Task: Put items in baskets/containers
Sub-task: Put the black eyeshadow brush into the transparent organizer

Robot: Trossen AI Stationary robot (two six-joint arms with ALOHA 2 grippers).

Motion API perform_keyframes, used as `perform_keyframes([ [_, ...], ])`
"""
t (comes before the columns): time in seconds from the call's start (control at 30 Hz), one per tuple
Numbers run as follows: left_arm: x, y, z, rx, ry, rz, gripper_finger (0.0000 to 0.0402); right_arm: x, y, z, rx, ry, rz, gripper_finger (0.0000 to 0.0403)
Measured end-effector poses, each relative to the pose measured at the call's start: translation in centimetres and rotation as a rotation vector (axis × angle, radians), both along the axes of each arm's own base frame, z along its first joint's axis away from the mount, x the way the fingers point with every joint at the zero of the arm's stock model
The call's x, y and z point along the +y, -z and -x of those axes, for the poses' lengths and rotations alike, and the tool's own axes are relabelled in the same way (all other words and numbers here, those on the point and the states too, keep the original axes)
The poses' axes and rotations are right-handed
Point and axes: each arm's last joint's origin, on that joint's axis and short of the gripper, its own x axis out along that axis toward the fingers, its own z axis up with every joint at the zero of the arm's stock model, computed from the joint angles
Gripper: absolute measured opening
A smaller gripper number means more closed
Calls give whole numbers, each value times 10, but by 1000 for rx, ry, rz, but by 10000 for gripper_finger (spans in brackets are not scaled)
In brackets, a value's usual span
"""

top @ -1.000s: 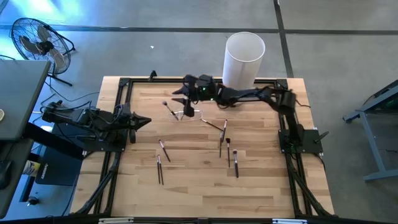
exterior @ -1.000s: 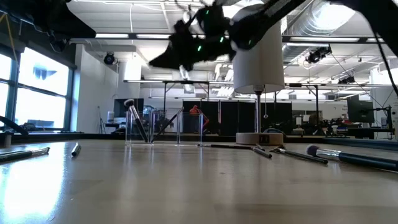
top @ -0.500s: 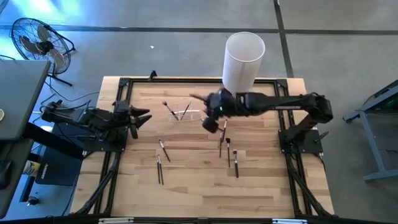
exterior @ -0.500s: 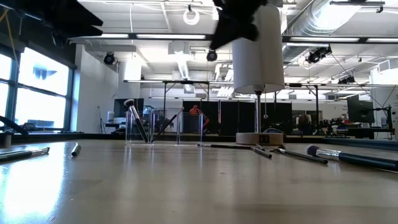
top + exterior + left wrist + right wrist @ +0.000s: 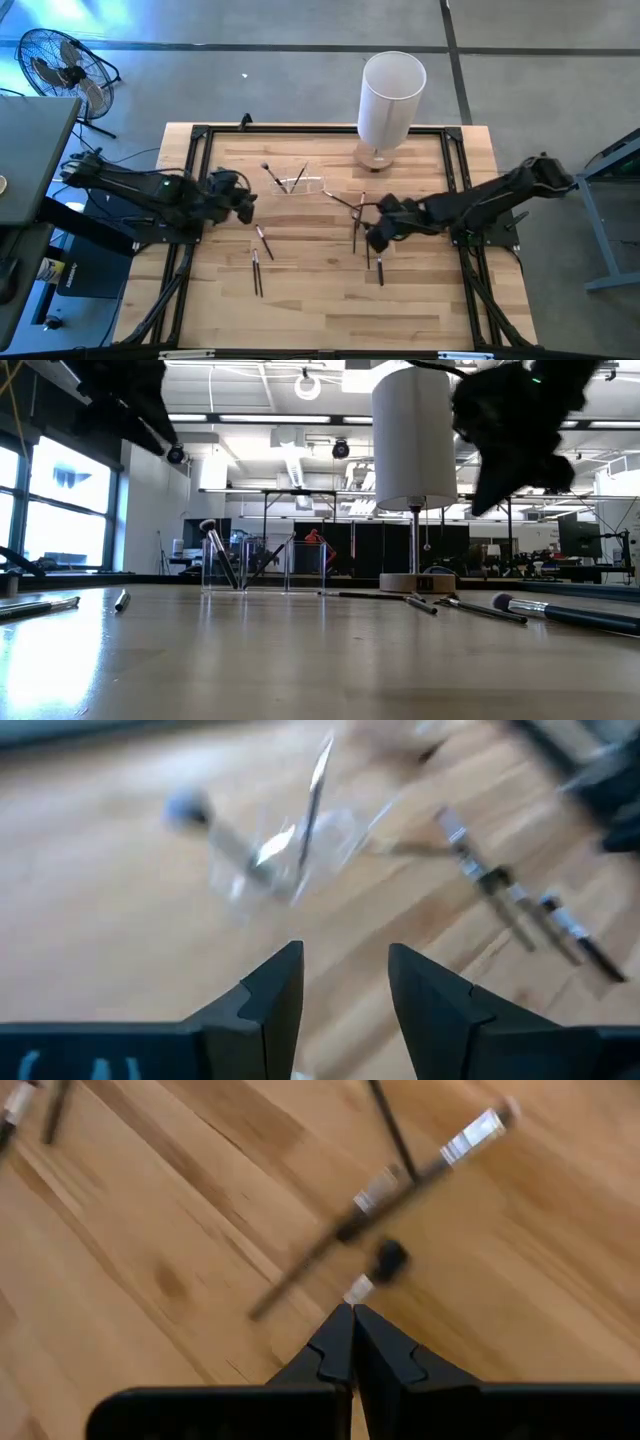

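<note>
Your clear plastic holder (image 5: 300, 183) sits at the far middle of the wooden table (image 5: 320, 300), just left of the tall white cylinder (image 5: 392, 95) on its round wooden base, and a few thin dark brushes (image 5: 272, 177) stand leaning inside it. In the low view the holder (image 5: 265, 565) shows as a faint transparent box with one dark-headed brush and another thin dark one tilted in it. More brushes lie loose on the table: three near the left centre (image 5: 258, 270), and a cluster right of centre (image 5: 368, 240) just in front of the holder's right side. Your right gripper (image 5: 377, 236) hovers low over that right-hand cluster with its fingers pressed together, holding nothing you can see; its wrist view shows the closed fingertips (image 5: 352, 1342) just above a brush with a silver ferrule (image 5: 400, 1175) lying on the wood. Your left gripper (image 5: 243, 205) reaches in from the left edge toward the holder, fingers (image 5: 275, 995) spread apart and empty, with the holder (image 5: 290, 855) and its leaning brushes ahead of it. A floor fan (image 5: 58, 65) stands beyond the table's far left corner.
</note>
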Motion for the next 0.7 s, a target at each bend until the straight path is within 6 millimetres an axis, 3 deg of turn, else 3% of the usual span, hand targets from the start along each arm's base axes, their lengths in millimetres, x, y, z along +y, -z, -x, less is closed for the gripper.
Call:
perform_keyframes([
  [0.17,4,19,-23,261,-281,334,147,-6,11,36,-8,-25,-53,2],
  [0.27,8,38,-38,373,-351,474,147,-10,13,52,-26,-73,-53,4],
  [0.5,19,75,-73,440,-408,631,147,-17,10,79,-75,-185,-24,3],
  [0.7,20,95,-82,503,-512,678,147,-19,6,91,-75,-283,14,1],
])
